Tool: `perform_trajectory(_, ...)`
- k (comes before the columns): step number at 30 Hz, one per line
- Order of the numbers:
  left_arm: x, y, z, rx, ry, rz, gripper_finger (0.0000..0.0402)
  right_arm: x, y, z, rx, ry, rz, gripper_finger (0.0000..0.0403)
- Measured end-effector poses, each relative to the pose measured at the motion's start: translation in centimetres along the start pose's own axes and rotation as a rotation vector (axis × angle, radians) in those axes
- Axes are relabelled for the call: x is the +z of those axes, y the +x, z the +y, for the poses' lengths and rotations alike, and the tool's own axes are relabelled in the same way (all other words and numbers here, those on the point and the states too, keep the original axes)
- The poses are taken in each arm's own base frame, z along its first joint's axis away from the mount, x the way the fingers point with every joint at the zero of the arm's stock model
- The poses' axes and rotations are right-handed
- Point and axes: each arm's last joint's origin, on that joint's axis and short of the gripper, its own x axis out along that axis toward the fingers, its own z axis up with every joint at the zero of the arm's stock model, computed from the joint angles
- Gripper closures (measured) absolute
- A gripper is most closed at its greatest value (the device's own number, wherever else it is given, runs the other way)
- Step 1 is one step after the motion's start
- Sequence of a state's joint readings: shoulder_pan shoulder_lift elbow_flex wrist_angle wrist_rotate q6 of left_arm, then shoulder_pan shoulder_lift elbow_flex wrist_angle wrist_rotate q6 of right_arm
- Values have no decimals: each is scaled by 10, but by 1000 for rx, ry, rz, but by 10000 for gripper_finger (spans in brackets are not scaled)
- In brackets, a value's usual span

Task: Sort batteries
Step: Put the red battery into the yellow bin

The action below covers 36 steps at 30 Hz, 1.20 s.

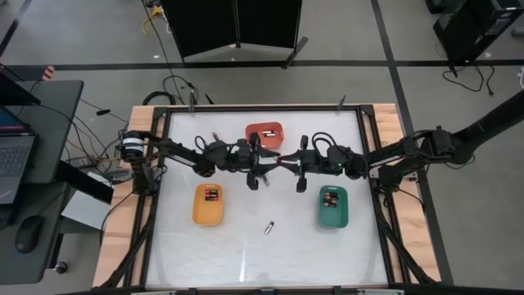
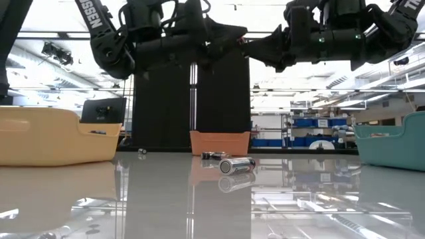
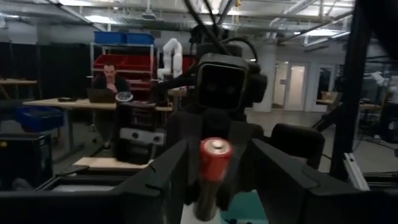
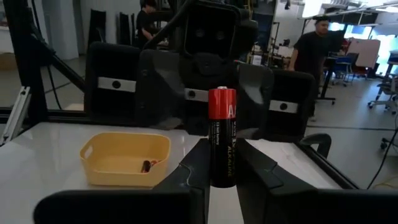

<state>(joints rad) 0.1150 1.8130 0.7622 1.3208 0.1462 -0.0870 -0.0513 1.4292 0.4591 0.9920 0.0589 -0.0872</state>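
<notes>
A red-and-black battery (image 4: 222, 137) stands upright, pinched between the right gripper (image 4: 222, 177) fingers, held in the air above the counter (image 1: 270, 262) just in front of the orange tray (image 1: 264, 132). The left gripper (image 3: 214, 180) faces it with its fingers spread wide on either side of the battery's red tip, apart from it. Another battery (image 1: 268, 227) lies loose on the counter, well nearer than the orange tray, between the yellow tray (image 1: 208, 215) and the green tray (image 1: 332, 216), which both hold batteries.
</notes>
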Motion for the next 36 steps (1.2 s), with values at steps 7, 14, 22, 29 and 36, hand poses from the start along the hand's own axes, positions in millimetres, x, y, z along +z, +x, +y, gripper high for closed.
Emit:
perform_trajectory(7, 3, 5, 0, -29, 10, -2, 263, 1, 0, 0, 0, -13, -10, 345)
perform_trajectory(14, 4, 5, 0, -32, 52, -7, 344, 2, 0, 0, 3, -5, -20, 345)
perform_trajectory(22, 5, 7, 0, -96, 56, -4, 344, 2, 0, 2, 16, 12, -15, 300)
perform_trajectory(29, 14, 13, 3, -137, 70, -39, 344, 1, 0, 2, 3, 11, -7, 190)
perform_trajectory(36, 39, 19, 2, -141, 193, 54, 344, 4, -3, 0, -40, -18, 25, 157)
